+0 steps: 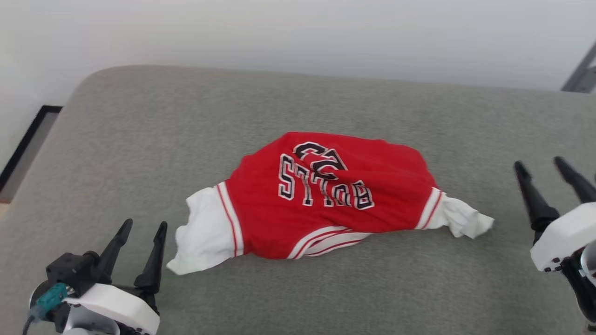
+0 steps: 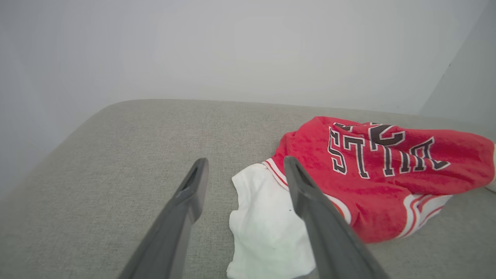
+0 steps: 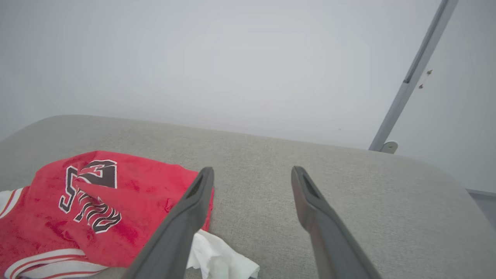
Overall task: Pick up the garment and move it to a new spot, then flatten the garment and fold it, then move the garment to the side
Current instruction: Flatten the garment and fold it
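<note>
On a grey woven cushion (image 1: 116, 139), centre: crumpled red soft T-shirt with white sleeves and black lettering (image 1: 326, 195), likely light and limp, best pinched at its ends toward 8 and 3 o'clock; left gripper (image 1: 144, 225) at 7, right gripper (image 1: 539, 164) at 3, jaws spread, empty.

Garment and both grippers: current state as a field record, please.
garment: crumpled heap, unfolded, print up and upside down in head view
surface: grey cushion, garment near its middle
left gripper: open, empty, short of the white sleeve
right gripper: open, empty, apart from the garment
stage: garment not yet picked up
</note>
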Motion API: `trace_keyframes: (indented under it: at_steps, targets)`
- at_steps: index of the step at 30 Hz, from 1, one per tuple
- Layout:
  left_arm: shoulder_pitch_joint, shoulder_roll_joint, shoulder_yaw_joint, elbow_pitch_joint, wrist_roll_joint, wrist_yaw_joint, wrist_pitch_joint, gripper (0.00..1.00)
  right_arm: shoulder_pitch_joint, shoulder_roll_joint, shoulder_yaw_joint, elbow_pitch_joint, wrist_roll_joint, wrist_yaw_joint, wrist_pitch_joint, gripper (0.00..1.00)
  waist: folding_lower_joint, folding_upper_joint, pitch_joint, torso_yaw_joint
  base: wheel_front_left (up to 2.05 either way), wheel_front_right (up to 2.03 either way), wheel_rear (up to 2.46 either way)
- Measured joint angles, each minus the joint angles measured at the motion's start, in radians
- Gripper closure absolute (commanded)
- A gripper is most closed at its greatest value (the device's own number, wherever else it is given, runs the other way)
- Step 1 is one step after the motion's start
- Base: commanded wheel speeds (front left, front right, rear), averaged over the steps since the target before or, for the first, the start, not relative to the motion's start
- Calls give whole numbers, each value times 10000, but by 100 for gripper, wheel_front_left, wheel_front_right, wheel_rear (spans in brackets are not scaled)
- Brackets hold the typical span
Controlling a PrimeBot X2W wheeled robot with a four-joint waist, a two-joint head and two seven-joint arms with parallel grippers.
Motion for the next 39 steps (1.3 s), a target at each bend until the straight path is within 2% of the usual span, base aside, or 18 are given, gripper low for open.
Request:
trace_keyframes:
  at_steps: [8, 14, 20, 30, 37, 38, 39]
  targets:
    - [-110, 217, -6, 550, -407, 123, 943, 0, 693, 1315, -775, -823, -1534, 0, -2144, 0, 1, 0, -4, -769, 0, 0, 0]
    - [-141, 364, 29, 899, -671, 359, 2021, 0, 1220, 2048, -894, -907, -1908, 0, -2976, 0, 0, 0, 29, -1297, 0, 0, 0]
    - [-271, 435, -19, 1162, -1089, 575, 3223, 0, 1518, 2305, -784, -907, -1937, 0, -2986, 0, 0, 0, 76, -1685, 0, 0, 0]
    - [-840, 685, -451, 2033, -1273, 1369, 6126, 0, 1639, 2387, -508, -897, -1839, 0, -2606, 0, 0, 0, 234, -2015, 0, 0, 0]
    - [-1345, 700, -706, 2272, -1356, 1475, 7277, 0, 1685, 2111, -52, -729, -1616, 0, -2086, 0, 0, 0, 275, -2042, 0, 0, 0]
    - [-1456, 673, -750, 2341, -1438, 1467, 7432, 55, 1719, 2023, 61, -640, -1549, 0, -1977, 0, 0, 0, 280, -2031, 0, 0, 0]
    - [-1559, 646, -805, 2428, -1507, 1452, 7588, 100, 1733, 1942, 176, -575, -1488, 0, -1866, 0, 0, 0, 291, -2021, 0, 0, 0]
